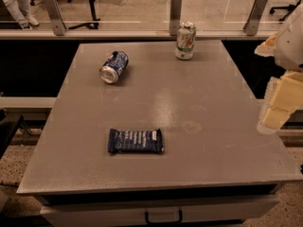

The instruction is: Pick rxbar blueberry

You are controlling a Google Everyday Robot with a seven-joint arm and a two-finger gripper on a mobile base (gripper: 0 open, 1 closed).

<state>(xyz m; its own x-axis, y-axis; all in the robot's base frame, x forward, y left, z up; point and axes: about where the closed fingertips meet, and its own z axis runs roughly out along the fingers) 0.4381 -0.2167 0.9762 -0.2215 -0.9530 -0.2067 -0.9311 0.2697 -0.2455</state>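
Observation:
The rxbar blueberry (136, 141) is a flat dark navy-blue wrapped bar with white lettering. It lies flat on the grey table (199, 93), left of centre near the front edge, its long side running left to right. My gripper (274, 115) hangs at the right edge of the view, over the table's right side. It is well to the right of the bar and apart from it. It holds nothing that I can see.
A blue-and-white soda can (114, 66) lies on its side at the back left of the table. A white-and-green can (185, 40) stands upright at the back middle. A glass barrier with metal posts (175, 13) runs behind the table. A drawer handle (163, 217) shows below the front edge.

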